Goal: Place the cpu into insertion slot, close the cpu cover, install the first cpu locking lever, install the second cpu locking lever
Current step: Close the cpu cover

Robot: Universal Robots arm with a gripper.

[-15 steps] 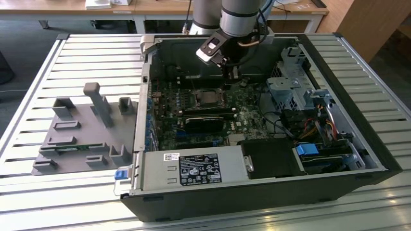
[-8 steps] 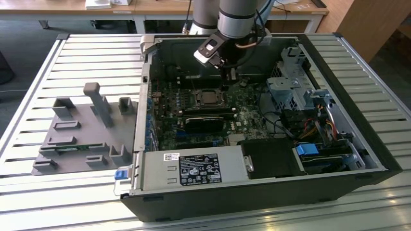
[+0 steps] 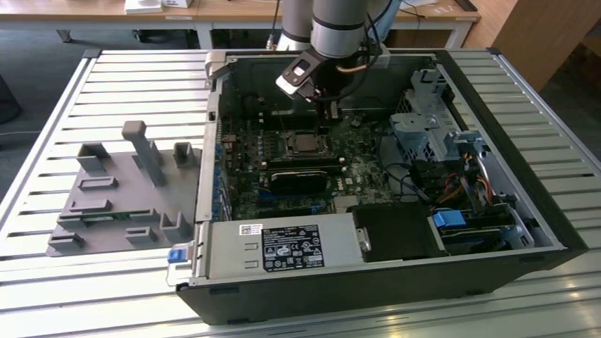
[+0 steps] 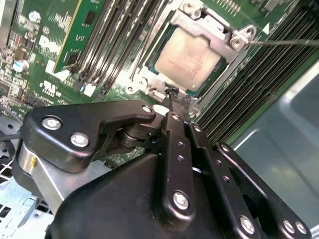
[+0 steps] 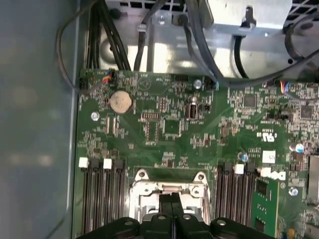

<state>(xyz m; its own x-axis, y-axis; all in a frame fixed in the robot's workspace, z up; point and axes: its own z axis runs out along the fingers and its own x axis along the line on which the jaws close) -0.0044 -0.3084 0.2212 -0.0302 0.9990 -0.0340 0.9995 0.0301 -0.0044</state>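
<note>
The cpu point(image 4: 187, 57), a flat square chip with a silvery top, lies in its socket on the green motherboard point(image 5: 164, 124). The cpu cover point(image 4: 225, 34), a silvery frame plate with a square window, lies flat over the chip's edges. In the exterior view the cpu point(image 3: 302, 143) sits mid-board, with my gripper point(image 3: 331, 120) just above its far side. In both wrist views the black fingers are pressed together with nothing between them. My gripper point(image 4: 173, 94) has its tips at the socket's edge, over the frame's rim point(image 5: 142, 185). A thin metal rod point(image 4: 286, 42) runs out from one corner of the socket.
Memory slots point(image 5: 102, 199) flank the socket on both sides. A memory module stands nearer the front. The power supply point(image 3: 281, 246), a drive cage point(image 3: 423, 130) and cables point(image 5: 199, 45) crowd the case. A grey fixture point(image 3: 122, 190) stands at the exterior view's left.
</note>
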